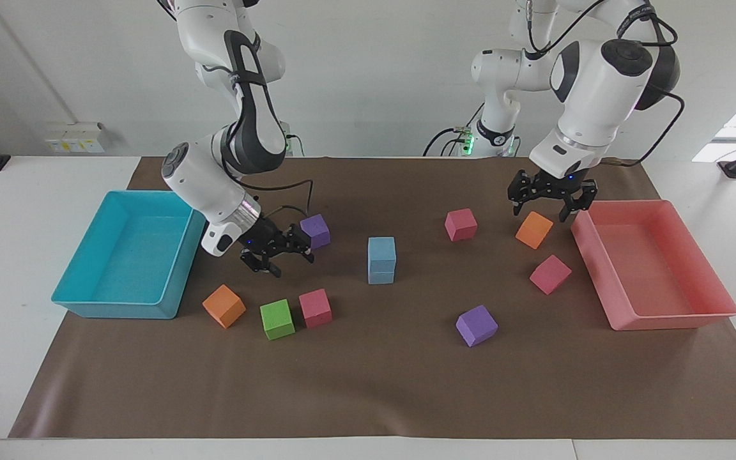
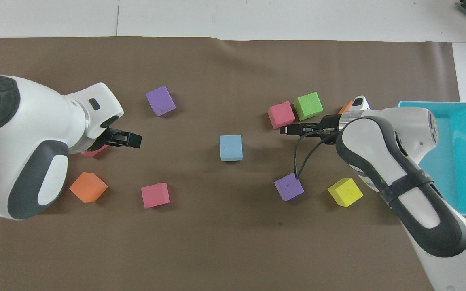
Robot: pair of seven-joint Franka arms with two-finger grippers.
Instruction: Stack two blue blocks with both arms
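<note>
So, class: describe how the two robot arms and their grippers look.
Both arms, left and right, are glossy white with dark grey curved panels, silver wrist rings and black cables strapped on. Each ends in a black two-finger gripper, left gripper and right gripper.

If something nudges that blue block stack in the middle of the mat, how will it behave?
The blue block stack would probably topple or shear rather than slide whole: the top cube simply rests on the lower one, neither gripper touching it. The cubes look like matte foam, so likely light and grippy, not slippery. Flat faces mean a fallen cube should settle on the brown mat, not roll.
</note>
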